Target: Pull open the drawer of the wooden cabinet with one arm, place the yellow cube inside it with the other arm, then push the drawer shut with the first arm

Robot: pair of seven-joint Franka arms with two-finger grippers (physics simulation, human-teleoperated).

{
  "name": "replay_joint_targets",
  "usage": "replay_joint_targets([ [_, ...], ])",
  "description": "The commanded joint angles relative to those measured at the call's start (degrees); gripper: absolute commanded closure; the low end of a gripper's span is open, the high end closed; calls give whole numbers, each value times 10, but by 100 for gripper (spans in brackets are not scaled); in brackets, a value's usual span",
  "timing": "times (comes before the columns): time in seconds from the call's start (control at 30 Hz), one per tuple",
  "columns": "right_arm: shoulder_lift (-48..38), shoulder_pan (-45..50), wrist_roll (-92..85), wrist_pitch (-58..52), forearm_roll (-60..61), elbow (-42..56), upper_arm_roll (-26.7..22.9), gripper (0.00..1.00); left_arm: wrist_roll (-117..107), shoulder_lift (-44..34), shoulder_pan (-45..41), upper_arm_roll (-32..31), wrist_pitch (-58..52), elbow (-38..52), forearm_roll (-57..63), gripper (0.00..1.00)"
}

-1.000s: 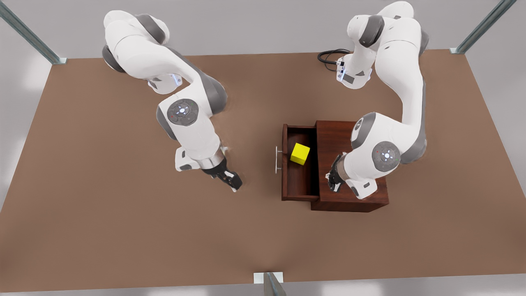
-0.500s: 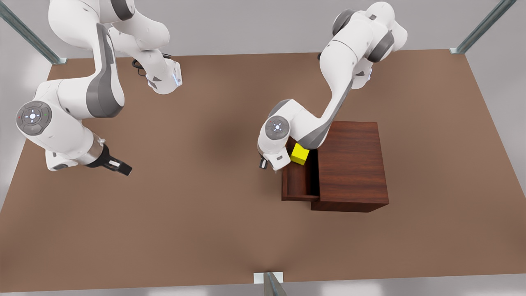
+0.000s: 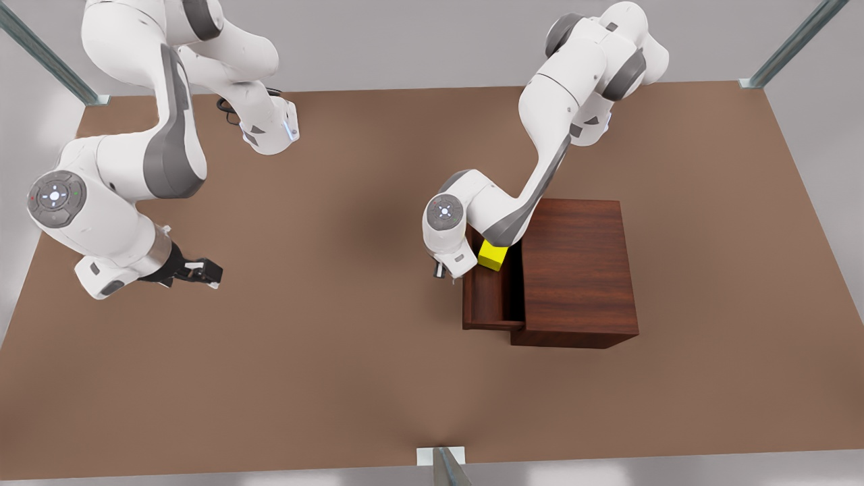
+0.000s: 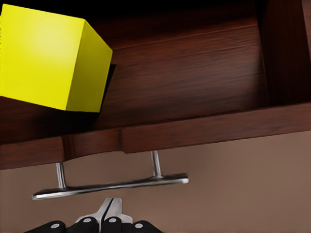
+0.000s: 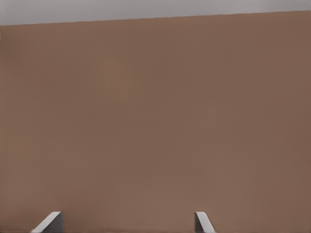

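table (image 3: 337, 378): brown | wooden cabinet (image 3: 580, 270): at front view's right | drawer (image 3: 489, 300): pulled out, holds yellow cube (image 3: 493, 256) | left gripper (image 4: 111, 213): fingers together, facing handle (image 4: 112, 184) | right gripper (image 3: 202, 272): fingers wide apart, waits over bare table

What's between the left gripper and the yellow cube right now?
The drawer's front panel and silver bar handle separate the shut left gripper from the yellow cube, per the left wrist view.

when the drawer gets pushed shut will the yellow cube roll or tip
Probably not: the yellow cube has flat faces and sits on the drawer floor, so it may slide. The shut left hand near the handle should push gently.
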Motion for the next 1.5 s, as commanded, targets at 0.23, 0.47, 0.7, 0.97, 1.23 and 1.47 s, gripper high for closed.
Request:
replay_joint_targets([
  [0.23, -51, 9, -57, -23, -45, -34, 78, 0, 58, -6, 11, 1, -32, -6, 0, 79],
  [0.47, 4, -4, -56, 51, -52, 20, 71, 0, 88, -8, 29, 0, -49, -7, 0, 79],
  [0.7, -8, -23, -38, 19, -30, 9, 77, 0, 139, -18, 51, 0, -59, -21, 0, 79],
  [0.97, -7, -23, -34, 18, -29, 8, 77, 0, 203, -45, 78, 3, -61, -57, 0, 79],
  [1.23, -7, -23, -37, 17, -29, 8, 77, 0, 243, -51, 98, 3, -73, -63, 0, 79],
  [1.47, -6, -23, -38, 17, -29, 8, 77, 0, 252, -51, 113, 3, -76, -63, 0, 79],
])
